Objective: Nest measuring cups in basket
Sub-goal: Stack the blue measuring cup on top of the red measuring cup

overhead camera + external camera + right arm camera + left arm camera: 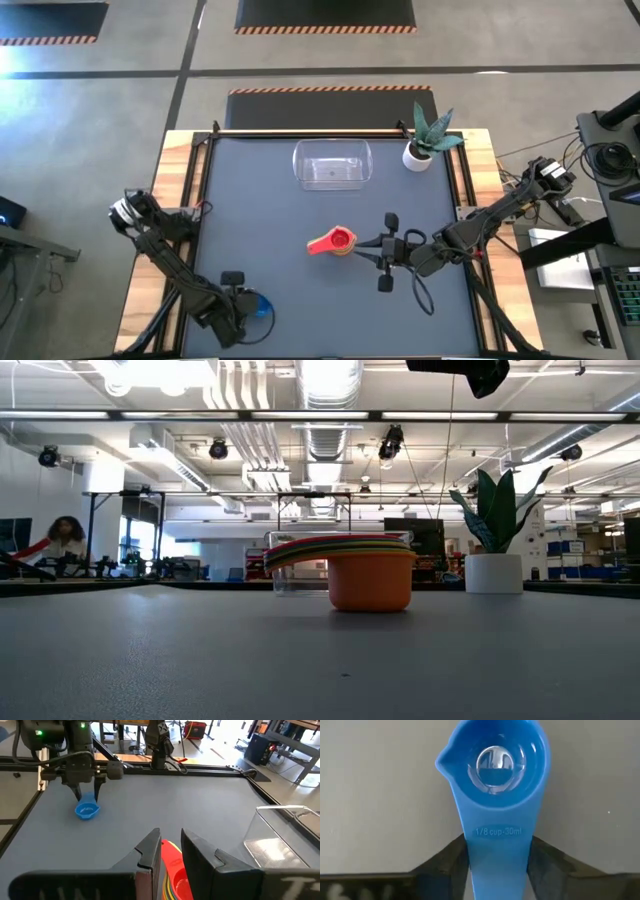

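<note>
My left gripper [243, 300] is near the table's front left and is shut on a blue measuring cup [492, 767], which also shows in the high view [262, 305]. A stack of nested cups [338, 242] stands on the table's middle, red on top, its handles toward the left. In the low view it rests on the base of an orange cup [370, 582]. My right gripper [360, 249] is open above the stack's right side; the red cup [172, 862] shows between its fingers. The clear basket [332, 164] stands at the far middle. My left gripper pinches the blue cup's flat handle [497, 852] between its two fingers, one on each long edge. The fingers [80, 794] point down from above. The bowl sticks out past the fingertips, mouth up and level, close over the table; whether it rests there I cannot tell.
A white pot with a green plant [420, 150] stands at the far right, beside the basket. Wooden table borders and black rails [205, 190] run along the left and right sides. A person [55, 545] sits far behind the table.
</note>
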Controlling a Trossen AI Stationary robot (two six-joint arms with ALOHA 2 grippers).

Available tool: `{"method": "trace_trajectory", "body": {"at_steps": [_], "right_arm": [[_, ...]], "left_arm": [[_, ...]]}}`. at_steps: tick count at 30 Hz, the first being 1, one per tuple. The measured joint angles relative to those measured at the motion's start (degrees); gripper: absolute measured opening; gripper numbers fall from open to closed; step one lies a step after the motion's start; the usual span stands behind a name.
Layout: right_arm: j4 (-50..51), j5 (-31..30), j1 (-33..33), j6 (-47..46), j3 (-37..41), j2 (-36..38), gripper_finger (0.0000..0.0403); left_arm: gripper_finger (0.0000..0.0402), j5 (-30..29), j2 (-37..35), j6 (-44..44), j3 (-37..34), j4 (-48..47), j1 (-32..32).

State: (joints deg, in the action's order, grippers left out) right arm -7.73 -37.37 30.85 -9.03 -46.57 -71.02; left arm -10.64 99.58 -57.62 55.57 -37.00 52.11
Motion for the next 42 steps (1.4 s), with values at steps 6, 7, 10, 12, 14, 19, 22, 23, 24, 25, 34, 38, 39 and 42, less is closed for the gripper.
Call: {"method": "trace_trajectory", "body": {"at_steps": [6,7,10,12,14,19,22,23,24,25,34,38,39,42], "right_arm": [[0.1,-0.1,0.0,0.1,0.0,0.0,0.0066],[0.1,-0.1,0.0,0.1,0.1,0.0,0.0066],[0.1,-0.2,0.0,0.3,0.1,0.0,0.0066],[-0.1,-0.3,0.0,0.7,0.1,0.0,0.0066],[-0.3,-0.4,-0.1,1.0,0.1,0.0,0.0066],[-0.3,-3.4,-0.1,1.6,0.1,0.0,0.0066],[-0.2,-3.4,-0.1,1.7,0.1,0.0,0.0066],[-0.2,-3.3,-0.1,1.6,0.1,0.0,0.0066],[-0.2,-3.3,-0.1,1.6,0.1,0.0,0.0066],[-0.2,-3.3,-0.1,1.6,0.1,0.0,0.0066],[-0.3,-3.3,0.2,2.6,0.1,0.1,0.0066],[-0.3,-3.3,0.2,2.6,0.1,0.1,0.0066],[-0.4,-3.3,0.2,2.6,0.1,0.1,0.0066],[-0.5,-3.2,0.2,2.5,0.1,0.1,0.0066]], "left_arm": [[0.0137,-0.8,-1.5,6.9,-0.2,-2.0,-4.3],[0.0137,-0.8,-2.1,8.0,-0.2,-2.4,-5.2],[0.0137,-2.4,-4.8,12.3,-0.2,-4.0,-8.8],[0.0137,-5.9,-6.9,15.6,-0.2,-3.6,-12.1],[0.0137,-7.9,-9.6,17.7,-0.2,-2.7,-16.2],[0.0137,-8.3,-14.0,22.1,-0.2,7.6,-28.1],[0.0137,-4.9,-14.2,28.9,-0.1,15.0,-33.0],[0.0137,-3.3,-13.9,30.3,-0.1,17.3,-34.3],[0.0137,-1.6,-13.6,31.3,-0.1,19.2,-35.6],[0.0137,-0.1,-13.3,32.1,-0.1,20.7,-36.8],[0.0139,2.3,-7.3,36.5,4.3,20.3,-40.0],[0.0151,2.2,-2.9,38.5,11.2,13.7,-40.3],[0.0151,2.2,-1.6,39.0,13.2,12.0,-40.4],[0.0148,2.2,2.8,40.7,19.0,7.8,-41.1]]}}
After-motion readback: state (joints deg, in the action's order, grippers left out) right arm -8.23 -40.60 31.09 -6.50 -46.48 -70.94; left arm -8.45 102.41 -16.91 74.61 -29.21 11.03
